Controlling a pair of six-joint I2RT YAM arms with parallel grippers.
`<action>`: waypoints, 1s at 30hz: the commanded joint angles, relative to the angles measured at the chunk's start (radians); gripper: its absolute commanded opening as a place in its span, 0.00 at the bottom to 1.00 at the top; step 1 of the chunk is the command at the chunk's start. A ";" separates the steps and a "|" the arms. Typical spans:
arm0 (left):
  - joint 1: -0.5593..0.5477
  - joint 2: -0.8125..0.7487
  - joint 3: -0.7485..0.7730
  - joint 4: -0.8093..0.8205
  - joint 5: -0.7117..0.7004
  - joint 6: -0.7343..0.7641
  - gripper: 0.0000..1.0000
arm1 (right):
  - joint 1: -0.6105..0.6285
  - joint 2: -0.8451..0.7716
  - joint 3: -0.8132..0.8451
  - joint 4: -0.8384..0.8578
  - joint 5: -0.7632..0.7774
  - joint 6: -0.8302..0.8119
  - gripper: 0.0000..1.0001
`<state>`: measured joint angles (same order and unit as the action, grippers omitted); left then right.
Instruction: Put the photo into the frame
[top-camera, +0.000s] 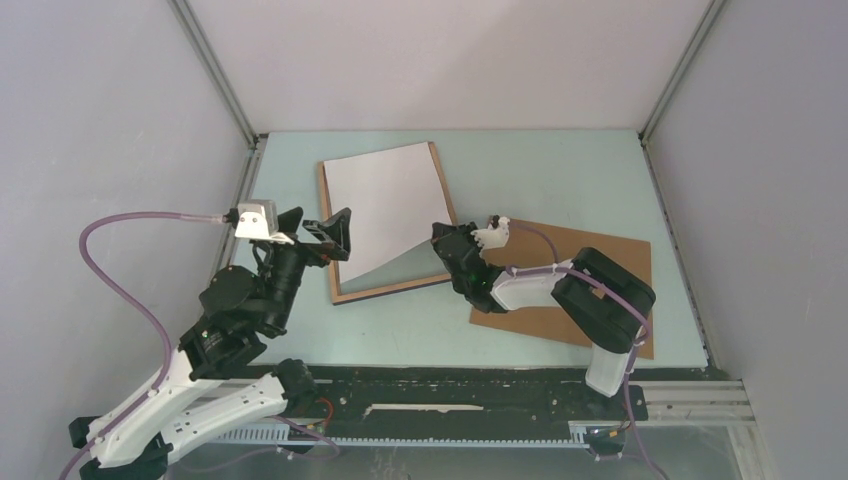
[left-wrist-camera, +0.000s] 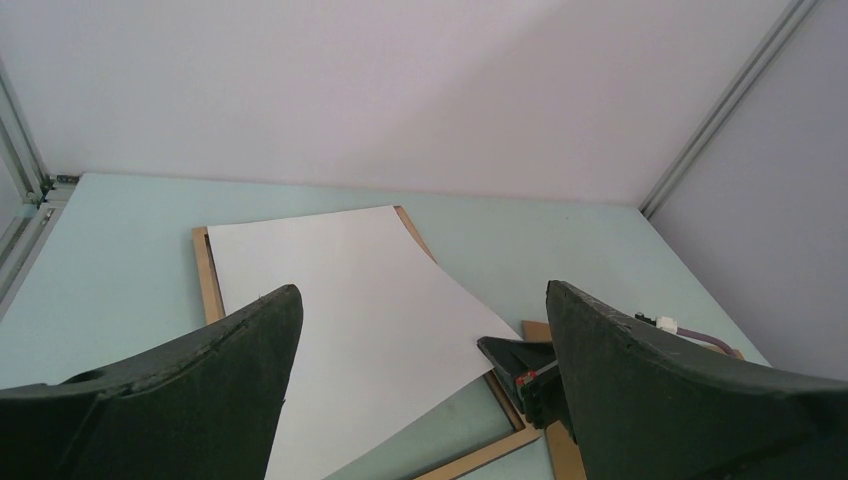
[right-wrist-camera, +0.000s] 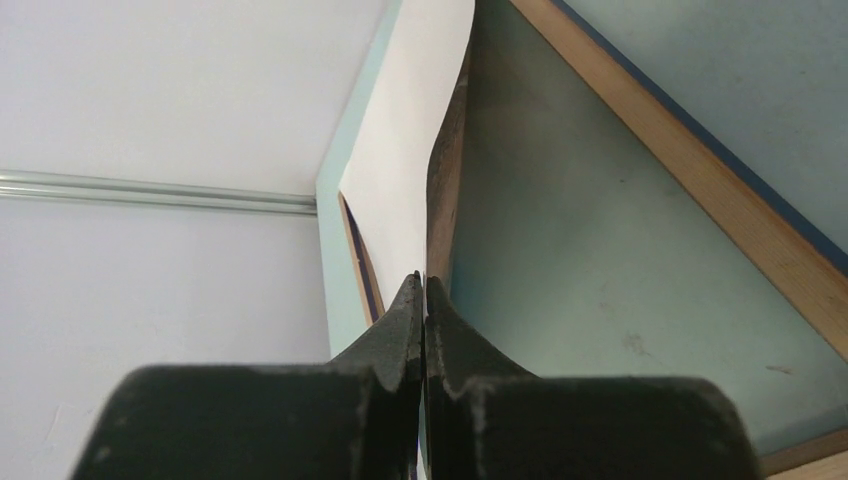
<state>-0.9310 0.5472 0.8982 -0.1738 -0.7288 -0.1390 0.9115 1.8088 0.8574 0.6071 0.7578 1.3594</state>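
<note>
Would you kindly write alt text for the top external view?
The right gripper pinches the lifted corner of a white sheet above the wooden frame lying on the table; the open left gripper hovers at the frame's left edge.

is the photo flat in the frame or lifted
Partly lifted: the photo curls up on its right, pinched by the shut right end effector, a shadowed gap beneath; its left rests across the frame.

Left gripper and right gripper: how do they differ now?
The left gripper is wide open and holds nothing; the right gripper is shut on a corner of the photo. The left gripper hangs by the left rail of the frame, the right gripper by its right rail. Both are black.
</note>
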 joint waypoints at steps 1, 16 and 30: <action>0.007 0.003 -0.014 0.031 0.006 0.011 1.00 | 0.010 -0.059 -0.003 -0.068 0.062 0.040 0.00; 0.008 0.001 -0.013 0.028 0.013 0.006 1.00 | 0.000 -0.076 -0.024 -0.120 -0.002 0.114 0.00; 0.009 0.008 -0.013 0.026 0.017 0.004 1.00 | -0.013 -0.027 -0.026 -0.056 -0.009 0.105 0.00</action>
<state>-0.9306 0.5476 0.8982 -0.1738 -0.7216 -0.1394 0.9077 1.7695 0.8326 0.5072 0.7197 1.4574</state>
